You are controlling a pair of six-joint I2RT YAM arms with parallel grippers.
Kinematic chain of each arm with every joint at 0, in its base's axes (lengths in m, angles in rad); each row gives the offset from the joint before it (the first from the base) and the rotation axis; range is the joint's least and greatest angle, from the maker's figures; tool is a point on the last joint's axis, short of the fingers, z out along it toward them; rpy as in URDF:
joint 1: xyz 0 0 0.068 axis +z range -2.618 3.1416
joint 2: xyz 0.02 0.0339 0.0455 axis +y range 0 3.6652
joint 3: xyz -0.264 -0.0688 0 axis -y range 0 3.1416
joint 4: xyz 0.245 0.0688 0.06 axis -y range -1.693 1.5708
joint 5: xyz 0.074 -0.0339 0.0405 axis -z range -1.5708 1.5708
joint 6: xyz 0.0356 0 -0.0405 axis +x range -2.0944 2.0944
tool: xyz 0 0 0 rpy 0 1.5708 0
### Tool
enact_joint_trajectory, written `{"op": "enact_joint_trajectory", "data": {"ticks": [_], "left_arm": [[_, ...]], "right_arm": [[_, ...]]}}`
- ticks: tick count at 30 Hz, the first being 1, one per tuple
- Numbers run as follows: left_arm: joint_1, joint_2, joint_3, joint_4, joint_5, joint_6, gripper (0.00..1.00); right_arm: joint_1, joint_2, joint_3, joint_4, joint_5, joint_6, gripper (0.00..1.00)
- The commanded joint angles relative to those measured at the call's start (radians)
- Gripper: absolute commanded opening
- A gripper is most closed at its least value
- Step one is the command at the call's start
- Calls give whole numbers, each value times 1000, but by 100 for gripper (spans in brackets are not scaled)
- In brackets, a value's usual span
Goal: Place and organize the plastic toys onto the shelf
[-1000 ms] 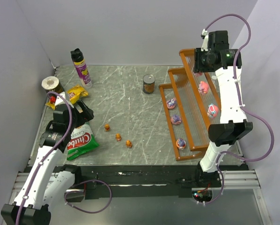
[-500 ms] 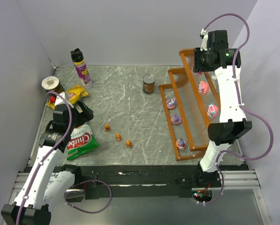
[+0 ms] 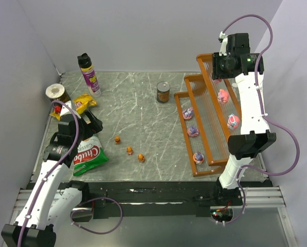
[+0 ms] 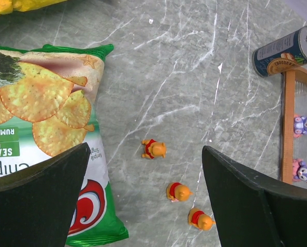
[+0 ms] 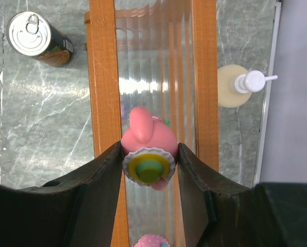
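The orange-brown stepped shelf (image 3: 210, 121) stands at the right with several pink and purple toys on its tiers, such as one (image 3: 234, 121) on the top tier. My right gripper (image 5: 149, 154) is shut on a pink figurine (image 5: 148, 141) over the shelf's top tier (image 5: 103, 77); from above its camera body (image 3: 236, 59) hides the jaws. Three orange toys lie on the table (image 3: 117, 139) (image 3: 129, 150) (image 3: 141, 157), also in the left wrist view (image 4: 154, 148) (image 4: 178, 192) (image 4: 200, 219). My left gripper (image 4: 143, 195) is open and empty, above and left of them.
A green chips bag (image 3: 87, 153) lies by the left arm. A yellow bag (image 3: 84, 103), a jar (image 3: 55, 92) and a spray can (image 3: 89, 75) stand at back left. A drink can (image 3: 163, 92) stands by the shelf. A pump bottle (image 5: 240, 85) is behind the shelf.
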Motion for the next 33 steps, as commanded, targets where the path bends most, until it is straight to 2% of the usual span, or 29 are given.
{"op": "enact_joint_trajectory", "data": {"ticks": [1, 8, 18, 20, 25, 33], "left_arm": [[7, -2, 17, 26, 13, 8, 96], [10, 0, 17, 28, 16, 9, 96], [17, 4, 17, 31, 25, 11, 96], [19, 4, 17, 31, 25, 11, 96], [22, 3, 17, 32, 31, 12, 96], [25, 4, 17, 31, 37, 12, 96]], "right_arm": [[3, -3, 9, 29, -3, -5, 49], [6, 0, -2, 40, -8, 3, 60], [4, -6, -8, 54, -2, 9, 68], [4, -16, -17, 63, -7, 9, 74], [6, -107, -132, 164, -14, 27, 84], [6, -202, -183, 229, -60, 66, 89]]}}
